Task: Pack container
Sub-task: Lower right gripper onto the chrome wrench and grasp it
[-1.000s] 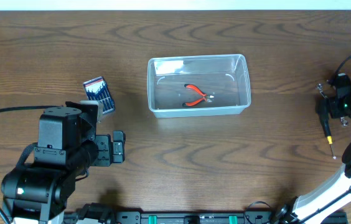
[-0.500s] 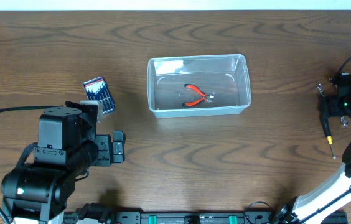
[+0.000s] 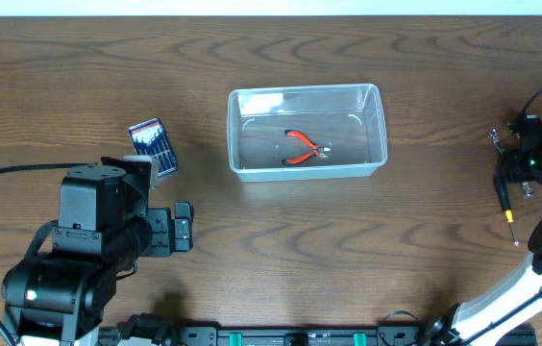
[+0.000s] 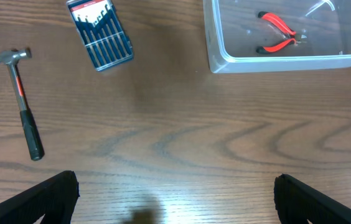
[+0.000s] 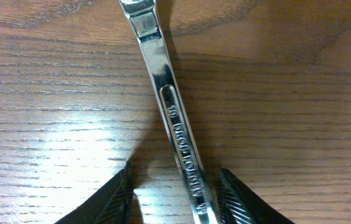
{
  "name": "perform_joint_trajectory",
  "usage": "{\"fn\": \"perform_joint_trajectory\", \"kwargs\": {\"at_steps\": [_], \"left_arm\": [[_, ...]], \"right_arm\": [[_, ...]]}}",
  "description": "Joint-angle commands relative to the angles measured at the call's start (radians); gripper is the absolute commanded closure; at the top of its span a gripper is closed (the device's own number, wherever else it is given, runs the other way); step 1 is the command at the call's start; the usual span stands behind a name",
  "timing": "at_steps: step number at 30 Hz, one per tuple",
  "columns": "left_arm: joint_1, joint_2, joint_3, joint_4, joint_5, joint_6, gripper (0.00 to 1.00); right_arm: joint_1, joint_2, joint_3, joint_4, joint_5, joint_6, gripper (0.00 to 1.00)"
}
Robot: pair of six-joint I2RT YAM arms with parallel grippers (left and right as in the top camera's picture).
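Overhead, the clear rectangular plastic container (image 3: 235, 135) is seen upright and open-topped near the middle of the brown wooden table (image 3: 281, 259), with red-handled pliers (image 3: 304, 147) lying on its floor. It is judged to be light and fairly stiff at the thick rim, though the thin, smooth walls may flex and slip under a pinch. Should it need shifting, the rim at the middle of a long wall would be the place to grip it, and it would probably slide under a sideways push.

To its left, apart from it, a small blue drill-bit case (image 3: 153, 146) lies flat. A steel claw hammer with a red-and-black handle (image 4: 21, 99) is shown further left in the left wrist view. The left gripper (image 4: 175, 180) is held spread wide above bare wood, with nothing between its fingers.

Well apart to the right, the right gripper (image 5: 175, 193) is lowered over a chrome combination wrench (image 5: 172, 118) lying flat on the table. Its fingers (image 5: 110, 199) are parted and set astride the shank, and no clamping is shown. A dark-handled screwdriver (image 3: 505, 197) lies just beside it. The wrench is judged hard, slick and narrow, so a centred pinch across the shank is called for.
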Motion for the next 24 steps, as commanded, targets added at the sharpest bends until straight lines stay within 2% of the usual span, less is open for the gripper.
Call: {"fn": "perform_joint_trajectory", "kwargs": {"at_steps": [1, 12, 24], "left_arm": [[0.003, -0.002, 0.019, -0.003, -0.004, -0.006, 0.02], [0.003, -0.002, 0.019, -0.003, -0.004, -0.006, 0.01], [0.003, -0.002, 0.019, -0.003, -0.004, -0.006, 0.02]], "right_arm": [[0.001, 0.032, -0.005, -0.011, 0.034, -0.001, 0.59], [0.001, 0.032, -0.005, -0.03, 0.035, -0.001, 0.78], [0.002, 0.032, -0.005, -0.041, 0.034, -0.001, 0.87]]}}
